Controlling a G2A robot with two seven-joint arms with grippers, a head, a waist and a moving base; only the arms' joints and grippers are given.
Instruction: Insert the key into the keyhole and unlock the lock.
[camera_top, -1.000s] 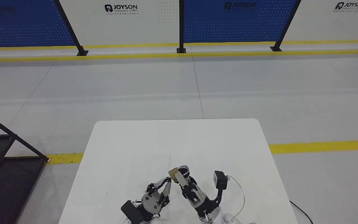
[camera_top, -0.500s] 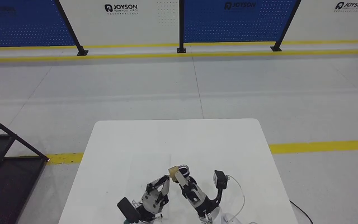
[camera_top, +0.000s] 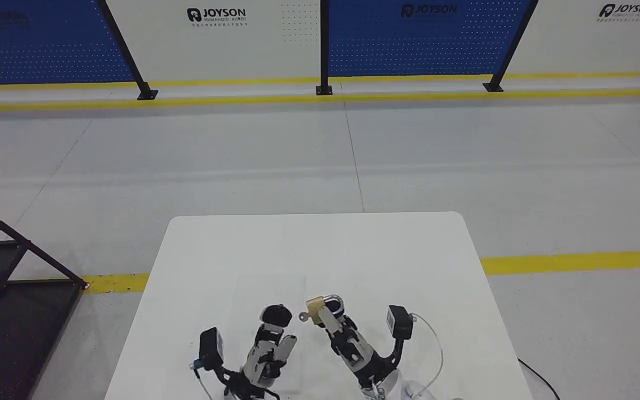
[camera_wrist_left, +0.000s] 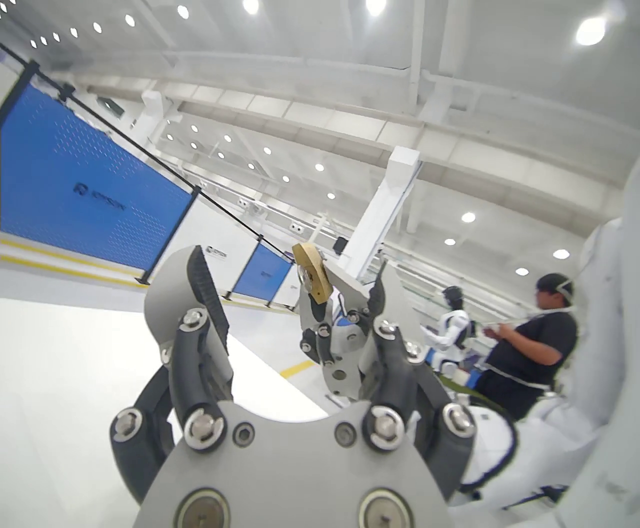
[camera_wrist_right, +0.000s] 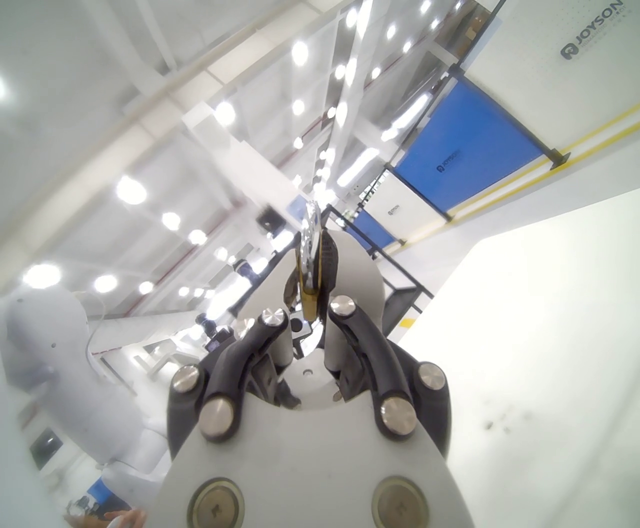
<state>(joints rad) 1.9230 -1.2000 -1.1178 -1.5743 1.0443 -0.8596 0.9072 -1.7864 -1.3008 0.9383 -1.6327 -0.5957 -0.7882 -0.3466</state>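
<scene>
Plainly, the left gripper (camera_wrist_left: 289, 267) stood wide, its ribbed pads (camera_wrist_left: 207, 295) well apart with nothing between them. Just past its fingertips, toward the right arm, the right gripper (camera_top: 325, 313) was clamped on the brass lock (camera_wrist_left: 314, 280) and held it up off the table (camera_top: 400, 260), over the near edge.

A small grey key (camera_top: 303, 316) stuck out of the lock on the side facing the left gripper. Seen from above, its long axis ran roughly across, from the lock toward the left arm. It looked seated in the keyhole, though the joint was too small to be sure, and I could not tell whether the shackle was closed or sprung.

So the coming move seemed to turn on one relation. The key lay ahead of the open left gripper and slightly to the right arm's side, close to it but not touching. The left arm was the free and nearer one, and it would need to close across the key's flat head and twist about that axis while the right held the lock steady.

Neither lock nor key showed any label that could be made out. Farther off, beyond the table and the yellow floor lines, the white panels (camera_top: 215, 30) each bore a dark logo with a line of lettering.
</scene>
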